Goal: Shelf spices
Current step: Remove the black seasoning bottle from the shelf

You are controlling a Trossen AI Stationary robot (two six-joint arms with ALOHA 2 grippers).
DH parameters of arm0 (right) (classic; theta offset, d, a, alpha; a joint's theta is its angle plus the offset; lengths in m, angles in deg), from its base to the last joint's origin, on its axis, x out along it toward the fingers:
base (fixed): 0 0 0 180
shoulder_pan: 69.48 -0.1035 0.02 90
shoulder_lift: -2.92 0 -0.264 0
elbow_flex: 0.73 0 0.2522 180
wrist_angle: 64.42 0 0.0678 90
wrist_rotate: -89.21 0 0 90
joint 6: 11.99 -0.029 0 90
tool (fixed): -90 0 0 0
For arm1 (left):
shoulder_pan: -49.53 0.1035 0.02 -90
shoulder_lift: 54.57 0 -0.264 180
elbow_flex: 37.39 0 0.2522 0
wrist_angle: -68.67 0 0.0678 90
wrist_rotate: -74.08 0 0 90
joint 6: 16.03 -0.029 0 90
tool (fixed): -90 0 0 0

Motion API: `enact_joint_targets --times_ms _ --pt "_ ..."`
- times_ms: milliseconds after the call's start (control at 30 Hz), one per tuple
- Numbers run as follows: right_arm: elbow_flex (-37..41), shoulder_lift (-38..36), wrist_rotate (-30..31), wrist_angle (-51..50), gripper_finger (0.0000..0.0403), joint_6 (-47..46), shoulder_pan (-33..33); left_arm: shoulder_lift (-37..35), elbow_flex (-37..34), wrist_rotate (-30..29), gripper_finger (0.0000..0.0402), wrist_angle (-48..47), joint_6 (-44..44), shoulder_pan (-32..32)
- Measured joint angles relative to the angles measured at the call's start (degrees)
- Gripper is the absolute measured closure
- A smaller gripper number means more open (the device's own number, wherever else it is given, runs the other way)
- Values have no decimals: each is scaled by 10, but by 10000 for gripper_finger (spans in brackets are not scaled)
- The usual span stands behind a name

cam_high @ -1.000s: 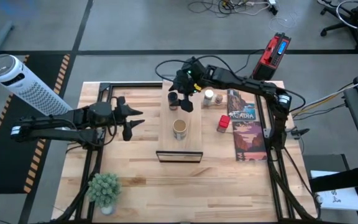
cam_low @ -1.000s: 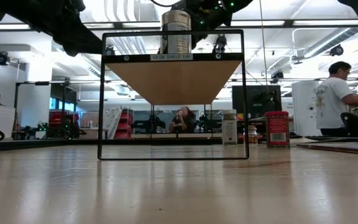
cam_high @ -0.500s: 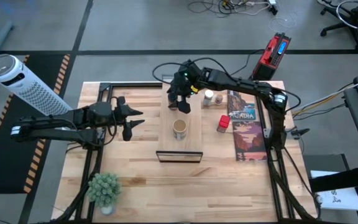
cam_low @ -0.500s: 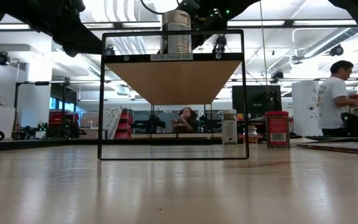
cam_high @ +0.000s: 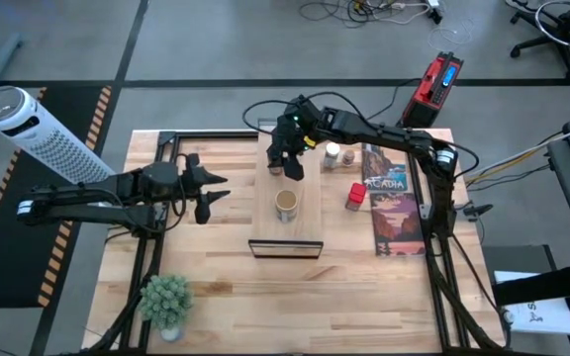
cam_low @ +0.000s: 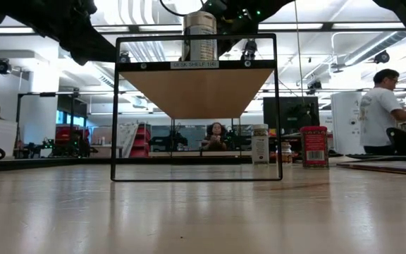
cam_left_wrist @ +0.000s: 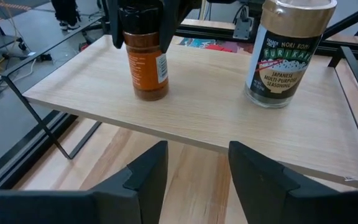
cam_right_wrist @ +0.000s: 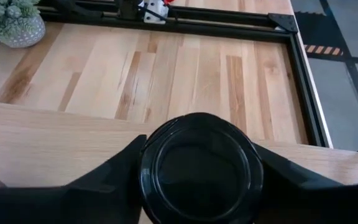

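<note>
The shelf (cam_high: pixel 305 222) is a pale board raised on a black wire frame. The tan-topped round jar (cam_high: pixel 286 205) stands on its middle and also shows in the left wrist view (cam_left_wrist: pixel 284 50). My right gripper (cam_high: pixel 285 161) is shut on the dark black-lidded jar (cam_left_wrist: pixel 146 62) at the shelf's far end. The white-capped jar (cam_high: pixel 332 153) and the red tin (cam_high: pixel 354 197) stand on the table to the right of the shelf. My left gripper (cam_high: pixel 211 193) is open and empty, just left of the shelf. My right gripper pinches the jar's black lid (cam_right_wrist: pixel 197 168) between its two fingers (cam_right_wrist: pixel 120 171), one on each side of it. The fingers come from above at a slant. The jar is upright, and its bottom (cam_left_wrist: pixel 149 94) is on the shelf board.
Two flat printed books lie on the table to the right of the spices. A small potted plant (cam_high: pixel 166 302) stands near the front left. Black frame rails (cam_high: pixel 156 247) run along both sides of the table. People are in the room behind the table.
My right gripper has shifted a little toward the table's left over the far end of the shelf, then stayed still.
</note>
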Motion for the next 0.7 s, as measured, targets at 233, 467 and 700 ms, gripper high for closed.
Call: enact_joint_targets --times_ms 233,467,700 --pt "0 0 0 0 219 2 0 0 0 0 240 -2 2 0" --pt "0 -2 6 -12 208 9 1 0 0 0 244 -3 4 0" --pt "0 -27 19 -50 220 30 2 0 0 0 244 -1 5 0"
